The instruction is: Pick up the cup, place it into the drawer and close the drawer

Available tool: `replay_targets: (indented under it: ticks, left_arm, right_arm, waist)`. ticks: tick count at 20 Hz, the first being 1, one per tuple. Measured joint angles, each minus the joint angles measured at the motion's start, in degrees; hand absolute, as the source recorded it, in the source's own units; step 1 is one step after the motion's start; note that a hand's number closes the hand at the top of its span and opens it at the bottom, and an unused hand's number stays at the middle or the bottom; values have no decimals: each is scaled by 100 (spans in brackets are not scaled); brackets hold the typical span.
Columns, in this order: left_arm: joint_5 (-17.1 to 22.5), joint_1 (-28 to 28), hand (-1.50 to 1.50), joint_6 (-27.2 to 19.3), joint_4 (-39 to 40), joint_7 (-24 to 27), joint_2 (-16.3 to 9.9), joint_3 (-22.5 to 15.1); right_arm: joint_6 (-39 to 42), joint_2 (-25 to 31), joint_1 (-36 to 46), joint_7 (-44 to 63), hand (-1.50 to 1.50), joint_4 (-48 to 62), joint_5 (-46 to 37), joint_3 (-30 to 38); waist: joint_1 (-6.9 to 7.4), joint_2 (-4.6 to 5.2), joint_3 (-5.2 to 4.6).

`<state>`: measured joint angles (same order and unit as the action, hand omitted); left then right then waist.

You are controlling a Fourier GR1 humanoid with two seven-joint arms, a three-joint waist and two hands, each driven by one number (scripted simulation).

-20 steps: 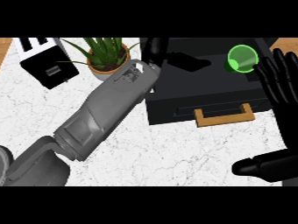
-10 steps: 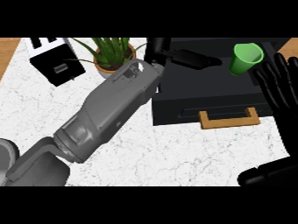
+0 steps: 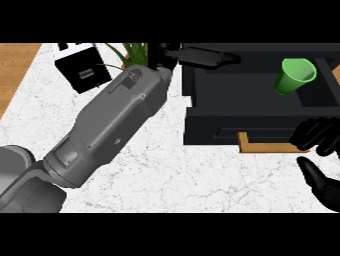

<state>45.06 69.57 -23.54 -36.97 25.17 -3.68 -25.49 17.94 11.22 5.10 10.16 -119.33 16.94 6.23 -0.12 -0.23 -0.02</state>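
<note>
We see the green cup (image 3: 295, 75) lying tilted inside the open black drawer (image 3: 239, 95), toward its right rear corner, its open mouth turned up and to the right, with no robot hand touching it. The drawer stands pulled out over the white marbled counter (image 3: 202, 175), and its front panel carries a wooden handle (image 3: 269, 146). Our right robot hand (image 3: 324, 137) sits at the drawer's front right, its fingers curled over the right end of that handle, while the thumb (image 3: 317, 177) points up from below, just apart from the handle. Our left robot hand (image 3: 202, 56) reaches over the drawer's back left edge at the end of the long grey forearm (image 3: 114, 125), which crosses the counter from the lower left; its fingers look stretched out and hold nothing, well apart from the cup. Beside that forearm, at the counter's far edge, we see the leaves of a green plant (image 3: 132, 52), partly hidden by the arm, and to its left a black box (image 3: 84, 72) lying at an angle. Brown wooden floor (image 3: 3, 75) shows beyond the counter's left edge.
</note>
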Motion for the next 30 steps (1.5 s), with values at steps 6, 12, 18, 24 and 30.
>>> replay_targets:
  ticks: [6, 12, 18, 24, 30]
  left_arm:
    - [60, -1011, -150, -87, -1186, -283, -619, 93]
    - [81, -2358, -150, -89, -2655, -524, -1357, 147]
    - [207, -3571, -150, 201, -3911, -786, -2120, 438]
    - [392, -4355, -150, 729, -4313, -719, -2555, 778]
    - [383, -5184, -150, 1191, -4651, -534, -2790, 1056]
  right_arm:
    - [386, 354, -318, -169, 150, -63, -513, -33]
    - [429, 466, -345, -162, 150, 8, -1195, -229]
    - [309, 398, -226, -345, 150, 404, -2079, -589]
    - [309, 853, -76, -997, 150, 808, -3550, -1124]
    - [-300, 741, 173, -1583, 150, 1846, -4964, -1799]
  waist:
    - [153, -40, -1]
    - [195, -34, 0]
    - [167, -9, 2]
    - [178, 13, 0]
    - [146, 24, 2]
